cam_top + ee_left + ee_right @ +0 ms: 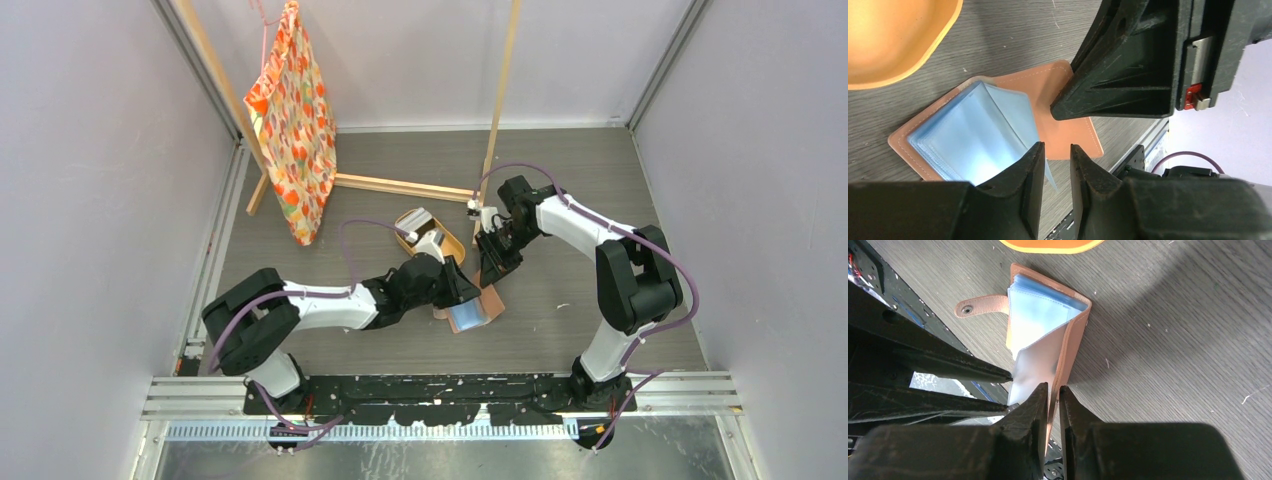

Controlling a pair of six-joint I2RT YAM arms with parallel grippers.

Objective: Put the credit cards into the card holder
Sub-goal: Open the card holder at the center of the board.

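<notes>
Salmon-brown leather wallet (1074,345) lies open on the grey table (1173,340), directly under both grippers. One half is flat, with a stack of pale blue clear pockets (968,140) on it. The other cover stands up on edge and runs straight into the right gripper (1053,402), whose fingers are pressed close on the leather edge.

Seen from that hand, the wallet's long side runs away from the fingertips toward the orange-tan tray (923,55) beyond. The snap tab (980,305) sticks out sideways toward the left gripper (1057,167).

The left gripper sits low on the opposite side, its fingers a narrow gap apart. The corner of one lifted pocket sheet is between them, but neither finger plainly presses on it. The right gripper's black tip meets the leather just ahead of the left fingertips. Pale cards (416,218) lie in the tray, beyond the left gripper.
</notes>
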